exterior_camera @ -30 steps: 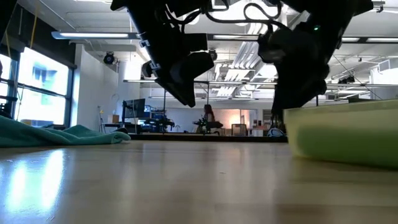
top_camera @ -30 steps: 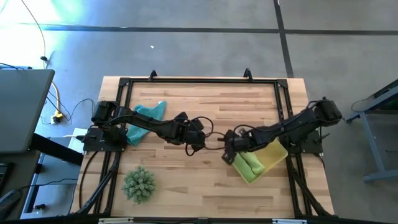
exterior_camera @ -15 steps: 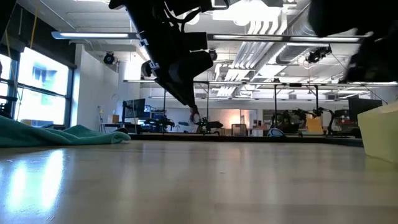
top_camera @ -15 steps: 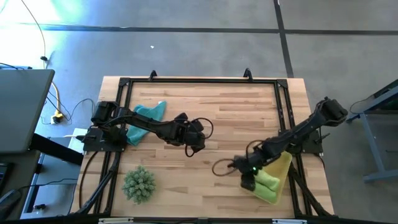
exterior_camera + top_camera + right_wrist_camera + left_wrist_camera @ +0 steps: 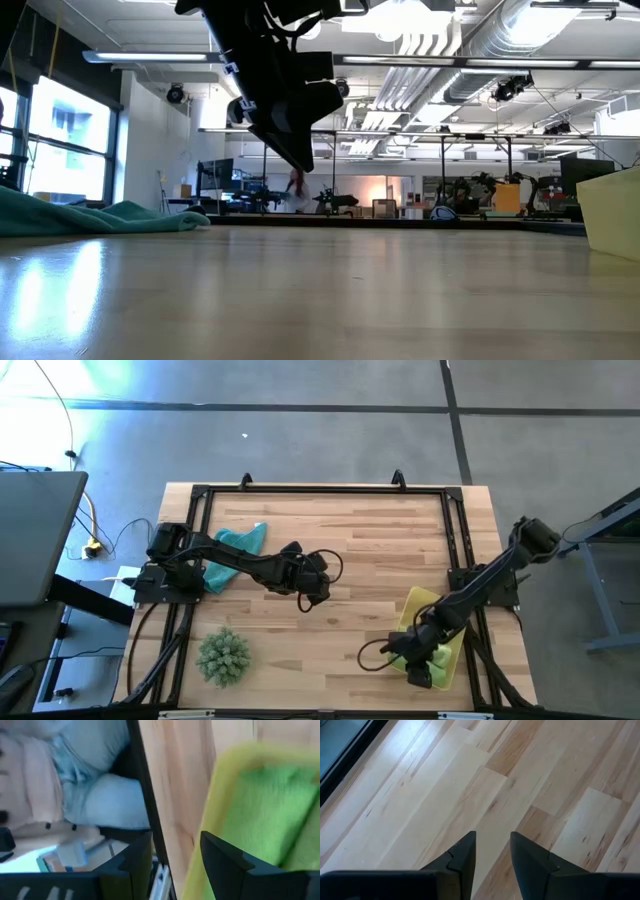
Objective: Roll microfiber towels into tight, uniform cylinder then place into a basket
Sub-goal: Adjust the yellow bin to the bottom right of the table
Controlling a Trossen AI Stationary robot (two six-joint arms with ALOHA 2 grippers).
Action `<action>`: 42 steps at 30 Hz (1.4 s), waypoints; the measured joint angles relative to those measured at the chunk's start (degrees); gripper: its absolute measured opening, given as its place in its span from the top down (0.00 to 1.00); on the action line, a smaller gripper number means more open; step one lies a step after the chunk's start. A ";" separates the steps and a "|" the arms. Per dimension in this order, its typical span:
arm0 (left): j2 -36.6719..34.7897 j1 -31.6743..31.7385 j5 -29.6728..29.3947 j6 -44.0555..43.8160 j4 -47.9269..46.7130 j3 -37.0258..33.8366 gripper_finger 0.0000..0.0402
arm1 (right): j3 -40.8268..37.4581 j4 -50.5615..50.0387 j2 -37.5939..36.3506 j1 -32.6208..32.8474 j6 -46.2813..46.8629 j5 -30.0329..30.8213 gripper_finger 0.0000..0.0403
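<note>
The yellow basket (image 5: 440, 622) stands at the table's near right with green rolled towels (image 5: 438, 656) inside; they also show in the right wrist view (image 5: 272, 810). My right gripper (image 5: 413, 666) is open at the basket's near-left wall (image 5: 220, 775), with one finger on each side of that wall. The teal towel (image 5: 235, 548) lies loose at the far left, and it also shows in the low view (image 5: 80, 216). My left gripper (image 5: 316, 590) is open and empty above bare wood at the table's middle. My right gripper has its fingers on either side of the basket's near-left wall (image 5: 192, 875), coming from above. Whether a finger touches the wall, I cannot tell. The basket rests flat on the table.
A spiky green ball (image 5: 223, 655) sits at the near left. A black frame (image 5: 320, 490) runs around the table's edges. A person sits just beyond the near edge (image 5: 95, 795). Bare wood lies between the two grippers.
My right gripper has gone toward the table's near edge and a little right. The basket with its towels has slid the same way along the table and turned about. In the low view it now shows only at the picture's right edge.
</note>
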 joint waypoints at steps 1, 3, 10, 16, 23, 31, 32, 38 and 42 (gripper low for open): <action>0.00 0.00 -0.02 -0.05 0.02 0.00 0.73 | 0.00 0.70 -0.40 -0.41 -0.77 1.02 0.61; 0.00 0.00 0.00 -0.34 0.05 0.00 0.73 | 0.00 1.40 -1.39 -1.30 -2.81 4.25 0.61; 0.00 0.00 -0.02 -0.46 0.32 0.00 0.73 | 0.00 1.40 -2.25 -3.99 -12.76 30.50 0.61; 0.00 0.00 -0.02 -0.26 0.22 0.00 0.73 | -0.02 0.39 3.34 -5.33 -14.17 26.56 0.61; 0.00 0.00 0.00 0.11 0.21 0.00 0.73 | -0.02 0.04 5.50 -4.40 -14.12 14.92 0.61; 0.00 0.00 0.17 0.13 0.23 0.00 0.73 | -0.02 -2.50 4.81 -1.48 -11.42 5.72 0.61; 0.00 0.00 0.15 0.13 0.30 0.00 0.73 | -0.02 -2.50 4.66 -1.26 -11.70 5.56 0.61; 0.00 0.38 -2.91 4.25 -0.46 0.00 0.73 | 2.49 -3.81 3.18 -1.30 -20.27 10.68 0.61; 0.00 2.55 -2.84 2.32 -4.90 0.00 0.73 | 3.54 -3.86 3.18 -1.68 -31.69 19.78 0.61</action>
